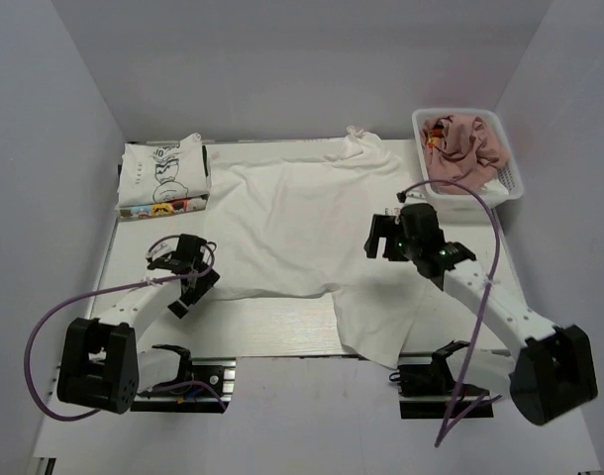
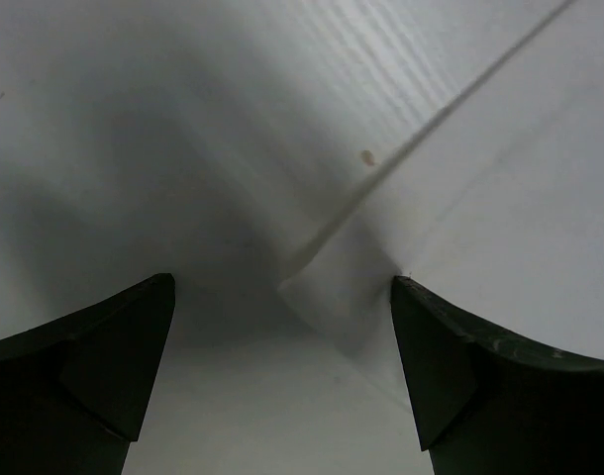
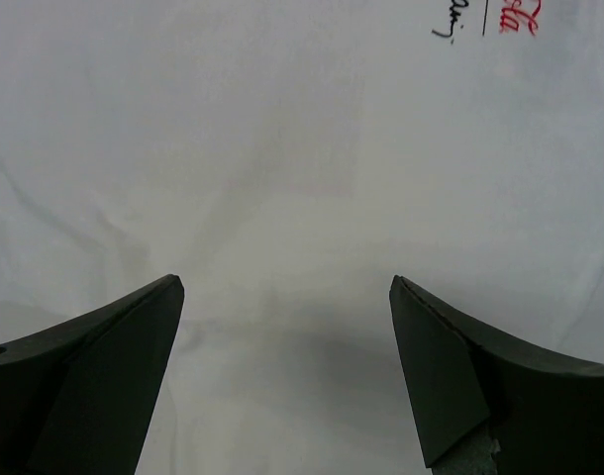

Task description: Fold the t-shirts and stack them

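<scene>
A white t-shirt [image 1: 302,213] lies spread flat, print side up, across the middle of the table. Red lettering [image 3: 518,14] shows clearly on its cloth in the right wrist view. My left gripper [image 1: 205,269] hangs open at the shirt's near-left corner; in the left wrist view that corner [image 2: 327,287] sits between the open fingers of the left gripper [image 2: 282,280]. My right gripper [image 1: 379,237] is open just above the shirt's right side, and in the right wrist view the right gripper [image 3: 285,280] has only flat cloth under it. A folded white tee with a black cartoon [image 1: 163,178] lies at the back left. A dusty-pink tee [image 1: 467,139] is bunched in the basket.
The white lattice basket [image 1: 510,178] stands at the back right, close behind my right arm. A purple cable [image 1: 451,188] loops over that arm. One of the shirt's sleeves reaches just over the table's near edge [image 1: 371,346]. Bare tabletop [image 1: 272,322] shows between the two arm bases.
</scene>
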